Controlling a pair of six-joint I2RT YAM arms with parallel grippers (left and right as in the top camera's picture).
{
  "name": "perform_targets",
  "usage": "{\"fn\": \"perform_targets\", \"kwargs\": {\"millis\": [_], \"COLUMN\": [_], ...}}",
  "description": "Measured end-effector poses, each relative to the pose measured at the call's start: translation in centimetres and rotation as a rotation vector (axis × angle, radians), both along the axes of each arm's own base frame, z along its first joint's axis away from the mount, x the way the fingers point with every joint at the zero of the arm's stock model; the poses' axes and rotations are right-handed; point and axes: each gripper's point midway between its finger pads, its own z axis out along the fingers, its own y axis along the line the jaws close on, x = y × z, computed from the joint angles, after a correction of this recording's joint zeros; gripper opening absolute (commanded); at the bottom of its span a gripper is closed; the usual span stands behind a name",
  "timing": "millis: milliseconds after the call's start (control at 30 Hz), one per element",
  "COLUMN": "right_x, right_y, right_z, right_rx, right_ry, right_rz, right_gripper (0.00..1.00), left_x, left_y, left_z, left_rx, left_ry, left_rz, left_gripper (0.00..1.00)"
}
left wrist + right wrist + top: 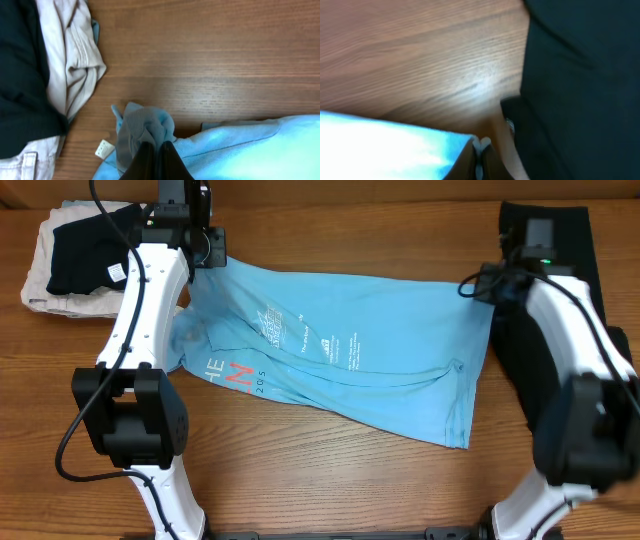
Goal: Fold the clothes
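tabletop [350, 490]: black garment [512, 360] partly hidden under right arm [562, 320]

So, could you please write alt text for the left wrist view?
The left gripper, jaws shut, pinches a bunched corner of the light blue T-shirt on the wooden table. At left, a black garment lies over a beige one.

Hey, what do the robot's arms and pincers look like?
Both arms have white tube-like links joined by bulky black joints, with black cables looping alongside. The right arm shows a green light. The left pincer and right pincer have slim dark fingers.
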Motion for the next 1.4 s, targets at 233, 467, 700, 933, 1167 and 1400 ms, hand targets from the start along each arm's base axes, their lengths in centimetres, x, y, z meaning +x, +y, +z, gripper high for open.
{"fn": "perform_targets", "kwargs": {"millis": [233, 467, 700, 933, 1167, 1400], "right_x": [-6.6, -11.2, -14.1, -16.1, -18.5, -18.8], "right_y": [1.2, 2.3, 2.6, 1.9, 2.0, 2.7], "right_z": [5.6, 4.1, 0.4, -2.2, -4.8, -6.4], "right_rx": [0.048, 0.107, 0.142, 0.174, 0.213, 0.246], "right_ry": [0.064, 0.249, 0.377, 0.451, 0.529, 0.524], "right_rz": [-0.003, -0.016, -0.069, -0.137, -0.164, -0.139], "right_gripper": [0.04, 0.04, 0.04, 0.04, 0.55, 0.64], "left_x": [-2.6, -7.6, -10.4, -12.4, -14.9, -13.3], "left_y": [0.1, 0.4, 0.8, 1.9, 2.5, 2.6], "left_z": [-1.2, -1.2, -1.5, -2.7, -6.9, -8.0], "left_rx": [0.007, 0.015, 0.037, 0.063, 0.079, 0.087], "left_ry": [0.116, 0.287, 0.399, 0.484, 0.592, 0.523], "left_rz": [0.001, 0.002, 0.003, 0.024, 0.022, 0.02], "left_gripper": [0.04, 0.04, 0.04, 0.04, 0.78, 0.91]}}
